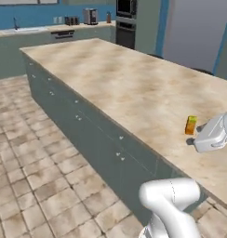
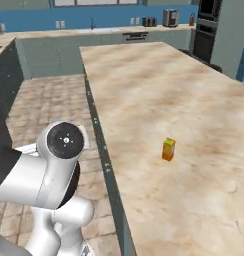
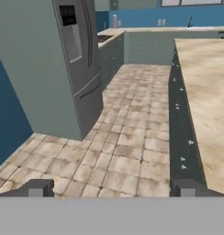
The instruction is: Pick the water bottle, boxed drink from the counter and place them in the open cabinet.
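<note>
Counter (image 2: 144, 90): boxed drink (image 2: 168, 149) upright.

Tan stone-tile floor (image 1: 36, 176) runs along the room. Far wall blue (image 2: 114, 20), with a back worktop (image 2: 69, 33) carrying a toaster (image 2: 170, 17) and a sink faucet (image 2: 92, 23). Built-in black wall oven (image 1: 126, 21) at the far end. Grey fridge (image 3: 75, 59) with a door dispenser stands upright on the tiles.
</note>
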You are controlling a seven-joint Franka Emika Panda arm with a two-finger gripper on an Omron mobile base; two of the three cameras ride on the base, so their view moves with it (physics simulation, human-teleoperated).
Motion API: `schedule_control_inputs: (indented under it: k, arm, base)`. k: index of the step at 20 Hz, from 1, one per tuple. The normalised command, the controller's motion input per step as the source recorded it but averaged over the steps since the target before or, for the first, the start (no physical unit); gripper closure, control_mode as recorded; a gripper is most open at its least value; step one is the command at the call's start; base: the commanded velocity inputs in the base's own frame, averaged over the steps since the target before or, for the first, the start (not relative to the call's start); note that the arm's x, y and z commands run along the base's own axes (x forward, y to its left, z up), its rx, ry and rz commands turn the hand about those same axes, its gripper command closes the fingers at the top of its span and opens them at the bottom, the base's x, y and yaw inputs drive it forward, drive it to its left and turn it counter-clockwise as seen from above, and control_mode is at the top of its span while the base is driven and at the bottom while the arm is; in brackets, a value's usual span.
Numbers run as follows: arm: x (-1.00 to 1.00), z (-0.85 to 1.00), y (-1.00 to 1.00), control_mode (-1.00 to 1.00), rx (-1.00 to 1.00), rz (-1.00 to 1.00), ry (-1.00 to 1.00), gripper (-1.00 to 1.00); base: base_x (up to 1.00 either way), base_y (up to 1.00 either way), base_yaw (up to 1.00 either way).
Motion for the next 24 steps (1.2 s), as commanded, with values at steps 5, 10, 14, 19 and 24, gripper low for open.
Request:
schedule_control_inputs:
  k: [5, 10, 14, 19, 24]
  arm:
    - [0.00, 0.00, 0.00, 1.00, 0.00, 0.00, 0.00, -1.00]
    - [0.00, 0.00, 0.00, 1.00, 0.00, 0.00, 0.00, -1.00]
    - [0.00, 0.00, 0.00, 1.00, 0.00, 0.00, 0.00, -1.00]
    - [0.00, 0.00, 0.00, 1.00, 0.00, 0.00, 0.00, -1.00]
    - [0.00, 0.00, 0.00, 1.00, 0.00, 0.00, 0.00, -1.00]
  base:
    - [0.46, 0.29, -0.64]
    - [0.45, 0.34, -0.62]
    - [0.29, 0.34, -0.67]
    - [0.16, 0.35, -0.68]
    - [0.11, 0.42, -0.60]
